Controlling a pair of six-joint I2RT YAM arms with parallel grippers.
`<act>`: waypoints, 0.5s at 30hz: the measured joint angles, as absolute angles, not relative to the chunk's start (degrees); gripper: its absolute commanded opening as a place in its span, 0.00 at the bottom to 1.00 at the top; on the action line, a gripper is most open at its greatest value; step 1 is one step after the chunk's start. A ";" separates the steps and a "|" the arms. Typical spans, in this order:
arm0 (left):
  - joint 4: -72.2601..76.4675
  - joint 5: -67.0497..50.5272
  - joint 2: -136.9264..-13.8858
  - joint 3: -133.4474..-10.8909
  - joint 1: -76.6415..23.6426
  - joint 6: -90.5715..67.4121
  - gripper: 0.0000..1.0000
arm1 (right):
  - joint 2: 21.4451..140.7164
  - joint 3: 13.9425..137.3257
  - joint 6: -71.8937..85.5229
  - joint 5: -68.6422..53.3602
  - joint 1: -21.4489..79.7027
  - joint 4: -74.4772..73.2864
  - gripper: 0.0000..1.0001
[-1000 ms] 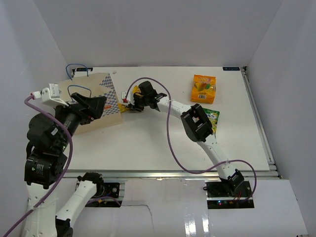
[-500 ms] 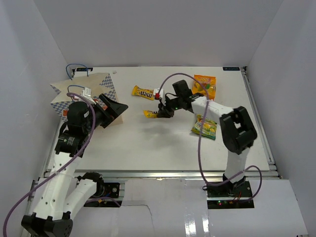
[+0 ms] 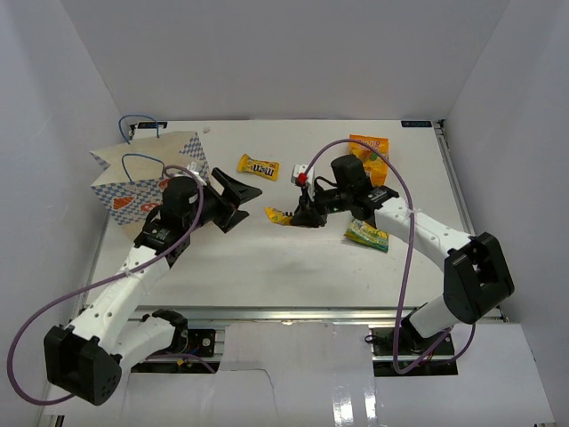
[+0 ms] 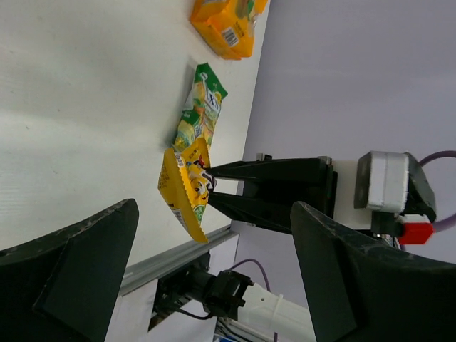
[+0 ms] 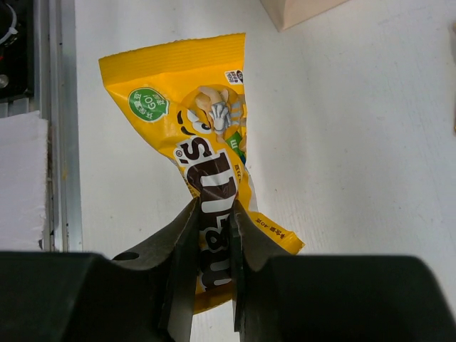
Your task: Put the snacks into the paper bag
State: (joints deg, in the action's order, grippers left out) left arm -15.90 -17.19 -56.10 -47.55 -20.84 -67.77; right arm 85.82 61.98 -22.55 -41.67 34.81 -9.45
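Observation:
The paper bag (image 3: 147, 175), blue-checkered with orange prints, stands at the left with its blue handle up. My right gripper (image 3: 296, 215) is shut on a yellow candy packet (image 3: 278, 214) just above the table's middle. The right wrist view shows the packet (image 5: 203, 153) pinched between my right gripper's (image 5: 214, 235) fingers. My left gripper (image 3: 247, 206) is open and empty, right of the bag, facing that packet (image 4: 187, 191). A second yellow packet (image 3: 258, 166) lies behind. The orange pouch (image 3: 371, 153) and green-yellow pouch (image 3: 367, 235) lie at the right. The purple bar and third yellow packet are out of view.
The bag's other blue handle stands at the back left corner. A metal rail (image 3: 311, 311) runs along the table's near edge. White walls close in the table on three sides. A tan corner of the bag (image 5: 299, 8) shows in the right wrist view.
My right gripper has carried a yellow packet from beside the bag out to the table's middle. My left gripper has swung right, away from the bag, which stands where it stood before.

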 measured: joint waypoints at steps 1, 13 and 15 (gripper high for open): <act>-15.46 -16.36 -57.41 -47.55 -22.41 -69.08 0.98 | 85.89 62.11 -22.35 -40.64 34.98 -9.50 0.20; -16.21 -6.90 -65.23 -47.64 -31.35 -76.07 0.82 | 88.12 65.82 -19.46 -33.56 37.71 -9.13 0.20; -16.49 -5.74 -65.54 -47.77 -31.70 -76.53 0.77 | 88.23 65.93 -19.03 -33.15 38.00 -8.80 0.21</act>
State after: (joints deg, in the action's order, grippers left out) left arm -16.49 -5.74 -65.54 -47.77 -31.70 -76.53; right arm 88.23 65.93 -19.03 -33.15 38.00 -8.80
